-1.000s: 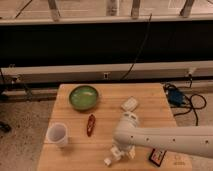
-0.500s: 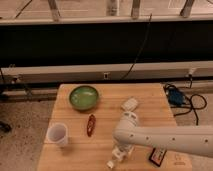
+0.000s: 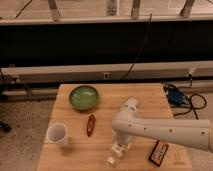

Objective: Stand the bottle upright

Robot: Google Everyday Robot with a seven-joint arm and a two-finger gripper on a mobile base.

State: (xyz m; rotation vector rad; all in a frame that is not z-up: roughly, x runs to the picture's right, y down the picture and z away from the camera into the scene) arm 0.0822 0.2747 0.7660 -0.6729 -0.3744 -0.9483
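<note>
The white bottle (image 3: 131, 104) lies on its side on the wooden table (image 3: 150, 95), right of centre; its near end is hidden behind my arm. My white arm comes in from the right and bends down in front of the bottle. My gripper (image 3: 115, 154) points down at the table's front edge, well in front of the bottle and apart from it. A small white piece (image 3: 110, 161) shows at its tip; I cannot tell if it is part of the gripper or a separate object.
A green bowl (image 3: 84, 96) stands at the back left. A slim red item (image 3: 90, 125) lies left of my gripper and a translucent cup (image 3: 57, 134) at the front left. A dark packet (image 3: 160, 151) lies front right. A blue device with cables (image 3: 175, 96) sits off the table's right.
The gripper has shifted slightly near the front edge. The bottle and the other objects have not moved.
</note>
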